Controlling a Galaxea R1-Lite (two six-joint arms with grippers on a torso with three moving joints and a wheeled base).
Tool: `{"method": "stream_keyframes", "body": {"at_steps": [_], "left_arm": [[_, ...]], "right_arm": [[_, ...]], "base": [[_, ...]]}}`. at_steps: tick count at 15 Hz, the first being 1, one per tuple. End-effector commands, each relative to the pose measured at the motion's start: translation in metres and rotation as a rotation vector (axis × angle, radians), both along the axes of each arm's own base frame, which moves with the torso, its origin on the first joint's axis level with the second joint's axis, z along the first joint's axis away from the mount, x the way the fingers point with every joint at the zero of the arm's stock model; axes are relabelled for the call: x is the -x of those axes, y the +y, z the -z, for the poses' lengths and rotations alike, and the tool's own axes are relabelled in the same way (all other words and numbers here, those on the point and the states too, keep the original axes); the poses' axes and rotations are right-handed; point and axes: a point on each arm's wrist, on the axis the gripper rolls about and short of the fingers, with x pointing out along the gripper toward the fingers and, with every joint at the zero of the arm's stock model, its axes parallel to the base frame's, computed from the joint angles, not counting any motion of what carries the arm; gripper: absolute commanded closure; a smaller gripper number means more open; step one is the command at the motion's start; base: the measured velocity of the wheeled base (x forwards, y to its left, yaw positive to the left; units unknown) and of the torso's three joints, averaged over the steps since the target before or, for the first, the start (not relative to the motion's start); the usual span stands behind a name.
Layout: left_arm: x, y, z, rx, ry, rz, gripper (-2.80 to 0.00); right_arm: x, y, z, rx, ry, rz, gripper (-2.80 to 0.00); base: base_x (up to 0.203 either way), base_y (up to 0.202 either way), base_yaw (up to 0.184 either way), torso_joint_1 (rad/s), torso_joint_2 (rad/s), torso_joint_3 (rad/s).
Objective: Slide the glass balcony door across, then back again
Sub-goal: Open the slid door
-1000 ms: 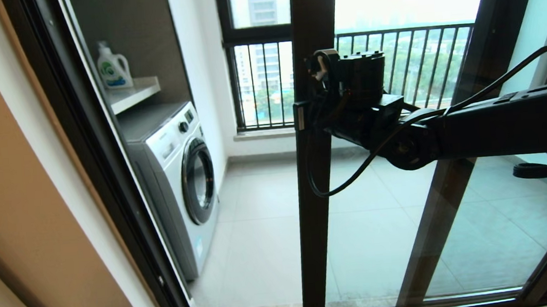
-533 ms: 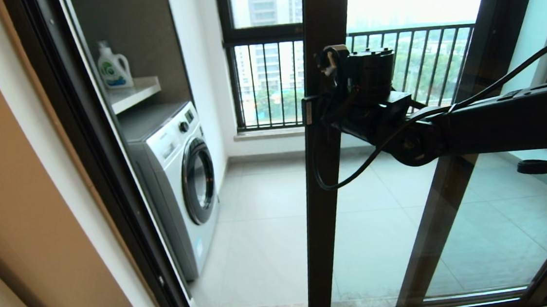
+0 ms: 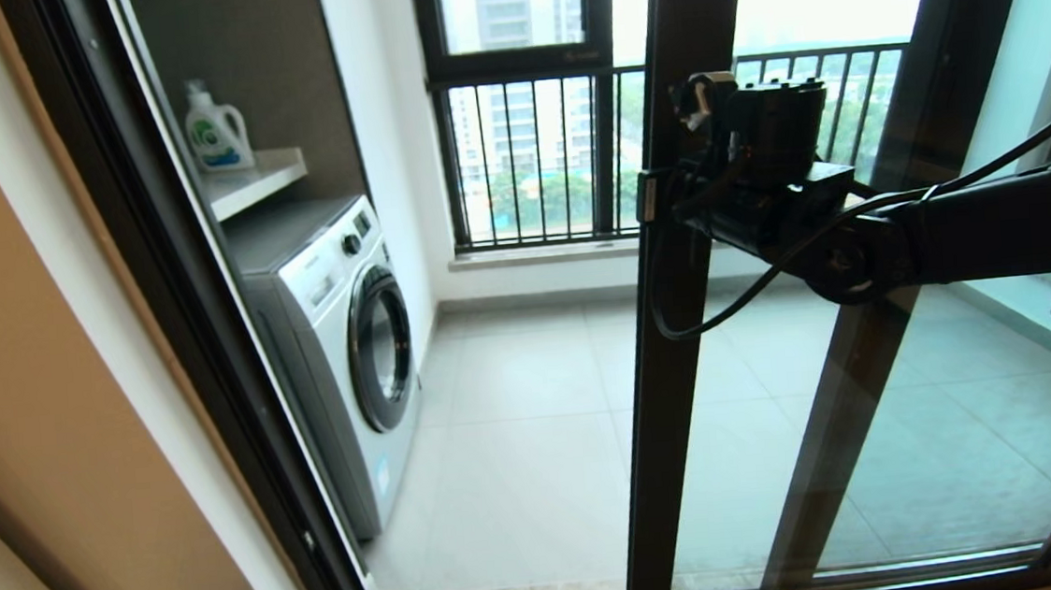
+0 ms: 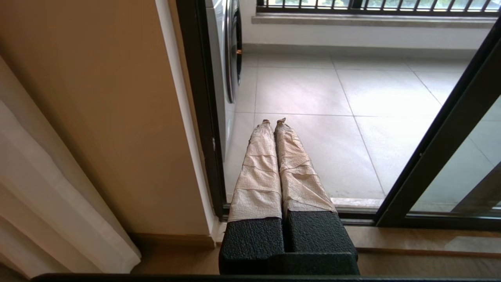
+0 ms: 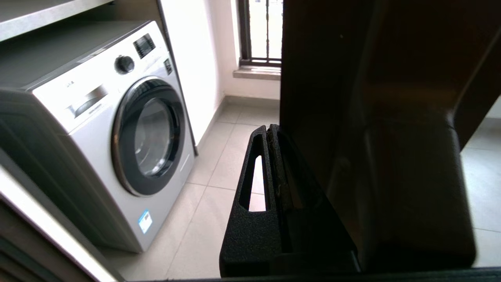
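Note:
The glass balcony door is a clear pane in a dark frame and stands partly slid over; its leading upright runs down the middle of the head view. My right gripper is shut, with its fingers lying flat against the edge of that upright at about mid height. In the right wrist view the shut right gripper sits beside the dark upright. The door's bar handle is hidden behind the arm. My left gripper is shut and parked low by the sill, with the door's frame off to one side.
Through the opening stands a white washing machine, and a detergent bottle sits on a shelf above it. A barred window closes the balcony's far side. A second dark upright stands behind the glass. The jamb bounds the opening's left.
The door's upright and my right gripper on it have moved to the right together, and the opening beside the washing machine has grown wider. The left arm has stayed still.

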Motion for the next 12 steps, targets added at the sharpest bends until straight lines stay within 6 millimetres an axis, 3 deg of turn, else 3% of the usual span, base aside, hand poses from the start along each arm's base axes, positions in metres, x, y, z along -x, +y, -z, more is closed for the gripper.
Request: {"method": "stream_keyframes", "body": {"at_steps": [1, 6, 12], "left_arm": [[0.0, 0.0, 0.0, 0.0, 0.002, -0.001, 0.0], [0.0, 0.0, 0.0, 0.0, 0.002, 0.0, 0.0], [0.0, 0.0, 0.0, 0.0, 0.002, -0.001, 0.0]], "right_arm": [[0.008, -0.009, -0.009, -0.007, -0.019, 0.006, 0.0], [0.021, -0.013, -0.013, -0.002, -0.02, -0.002, 0.0], [0.008, -0.019, -0.008, -0.003, -0.021, 0.019, 0.0]], "base": [[0.0, 0.0, 0.0, 0.0, 0.0, 0.0], [0.0, 0.0, 0.0, 0.0, 0.0, 0.0], [0.0, 0.0, 0.0, 0.0, 0.0, 0.0]]}}
